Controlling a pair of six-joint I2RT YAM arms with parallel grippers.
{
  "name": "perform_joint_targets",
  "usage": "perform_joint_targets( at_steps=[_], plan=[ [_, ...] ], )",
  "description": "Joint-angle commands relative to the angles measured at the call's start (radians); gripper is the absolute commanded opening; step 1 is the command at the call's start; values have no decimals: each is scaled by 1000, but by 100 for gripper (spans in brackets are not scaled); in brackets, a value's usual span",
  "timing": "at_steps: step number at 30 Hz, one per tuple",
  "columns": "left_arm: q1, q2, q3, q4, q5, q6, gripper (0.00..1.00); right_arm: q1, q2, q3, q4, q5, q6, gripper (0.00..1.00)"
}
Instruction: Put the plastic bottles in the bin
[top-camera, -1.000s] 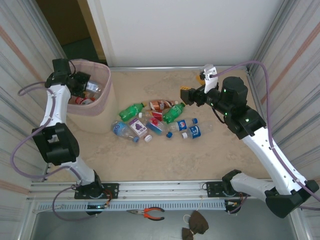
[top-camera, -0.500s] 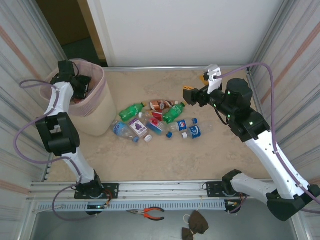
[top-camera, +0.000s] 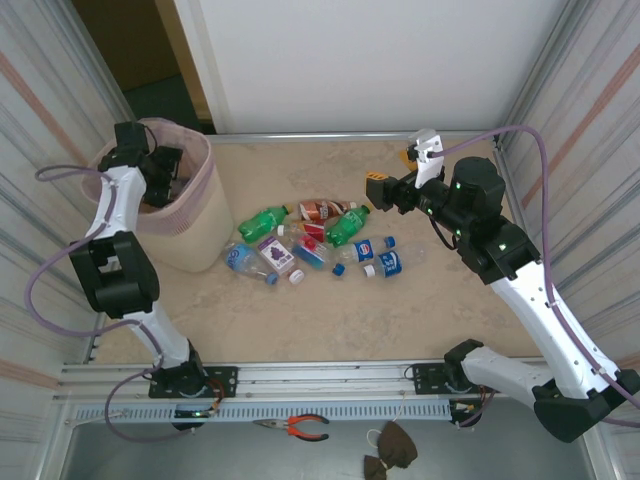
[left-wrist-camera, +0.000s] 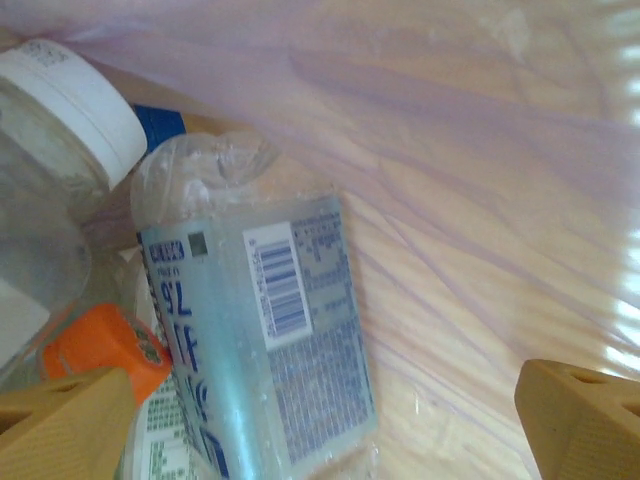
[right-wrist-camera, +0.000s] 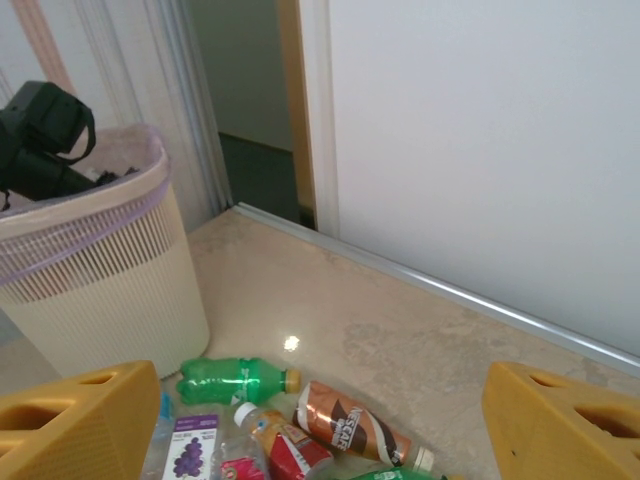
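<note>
The beige bin with a pink bag over its rim stands at the far left. My left gripper reaches inside it, open. In the left wrist view its fingers stand wide apart over a clear bottle with a blue label, which lies loose on the pink bag beside an orange cap. Several plastic bottles lie in a pile at mid table: two green ones, a brown one and blue-labelled ones. My right gripper hovers open behind the pile, holding nothing.
In the right wrist view the bin stands left of the green bottle and the brown bottle. Corrugated walls close both sides and a white panel the back. Pliers and a dark cloth lie on the front ledge.
My left gripper has opened wide inside the bin. The bin has shifted left. The right gripper has risen slightly.
</note>
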Motion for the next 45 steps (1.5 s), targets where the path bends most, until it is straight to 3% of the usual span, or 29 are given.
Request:
perform_joint_targets(
  at_steps=[1,21,33,39,45],
  plan=[
    [0,-75,0,-20,16,-33,98,8,-15,13,-13,17,13,83],
    [-3,-294,39,-28,34,-13,94,-14,35,33,-138,49,68,83],
    [-3,-465,-85,139,148,329,95,-104,180,24,-414,53,257,82],
    [-5,-550,-162,176,235,439,93,-151,231,-49,-491,62,504,82],
    [-3,-622,-278,281,445,502,92,-142,253,-139,-513,123,969,86]
  ],
)
